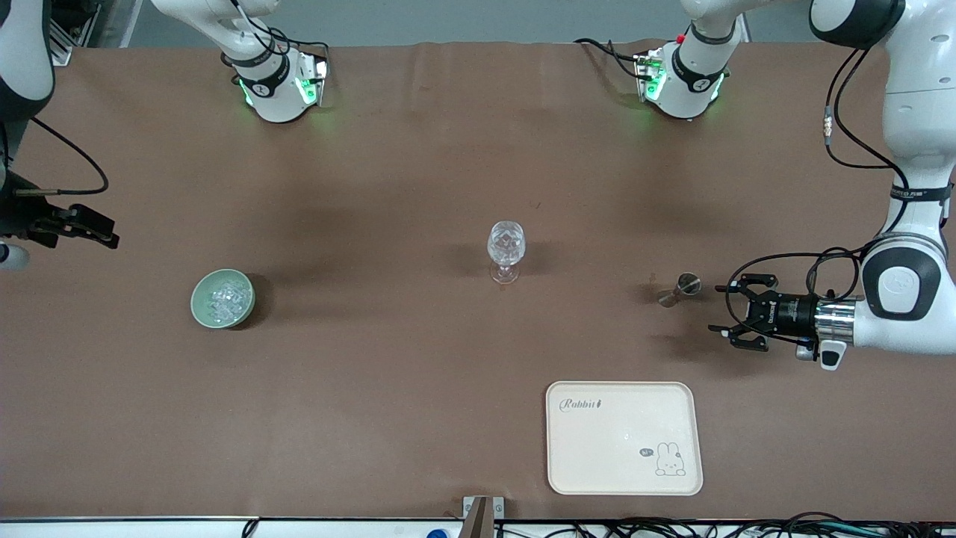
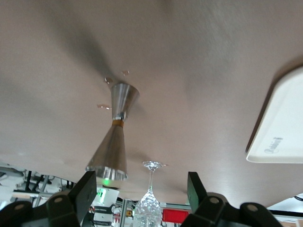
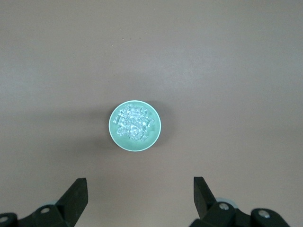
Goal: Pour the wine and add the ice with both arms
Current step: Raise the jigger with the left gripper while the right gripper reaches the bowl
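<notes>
Setting: robotics lab. Evidence: two white arms bolted onto a brown-covered desk; bases lit green; loose black cables along the desk edge; metal framing at one corner.

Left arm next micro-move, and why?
Probably ease the left hand toward the jigger until its open fingers straddle the waist. The jigger stands on the table just off the fingertips, ungripped; the wine glass is still empty. The right hand waits open near the ice bowl.

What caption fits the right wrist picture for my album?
Open right gripper above a green bowl of ice.
</notes>
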`<state>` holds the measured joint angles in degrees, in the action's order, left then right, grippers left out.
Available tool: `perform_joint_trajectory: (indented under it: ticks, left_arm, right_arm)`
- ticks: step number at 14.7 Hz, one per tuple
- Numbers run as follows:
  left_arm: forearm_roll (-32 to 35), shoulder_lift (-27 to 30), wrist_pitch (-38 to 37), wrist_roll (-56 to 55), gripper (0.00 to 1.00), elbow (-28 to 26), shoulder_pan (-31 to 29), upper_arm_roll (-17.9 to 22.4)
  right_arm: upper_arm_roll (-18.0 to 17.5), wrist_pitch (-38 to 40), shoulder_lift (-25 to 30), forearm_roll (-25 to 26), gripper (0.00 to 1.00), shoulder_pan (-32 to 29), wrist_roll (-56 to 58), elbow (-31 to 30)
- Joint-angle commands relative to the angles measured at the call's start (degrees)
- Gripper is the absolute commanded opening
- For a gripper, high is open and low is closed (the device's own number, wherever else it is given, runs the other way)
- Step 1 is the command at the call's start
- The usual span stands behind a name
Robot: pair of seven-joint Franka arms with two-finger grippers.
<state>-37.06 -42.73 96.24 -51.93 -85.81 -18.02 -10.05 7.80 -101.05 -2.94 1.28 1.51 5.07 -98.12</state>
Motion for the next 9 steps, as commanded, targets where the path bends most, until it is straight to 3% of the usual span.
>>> perform_joint_trajectory:
  ticks: [1, 6, 9]
  left_arm:
    - [-1.3, -1.7, 0.1, 1.5, 0.83, 0.7, -0.9, -0.4]
    - [-3.5, -4.7, -0.1, 7.8, 0.82, -0.1, -1.8, -0.4]
    - [-4.6, -4.9, -0.1, 10.6, 0.81, -1.5, -1.9, -0.4]
  right_arm:
    - [-0.4, -1.3, -0.4, -0.8, 0.98, -0.7, 0.8, -1.2]
    - [-0.4, -4.2, -2.8, -0.8, 0.98, -0.8, 0.9, -1.9]
    - [-0.4, -11.1, -2.9, -0.8, 0.98, -0.6, 0.9, -7.4]
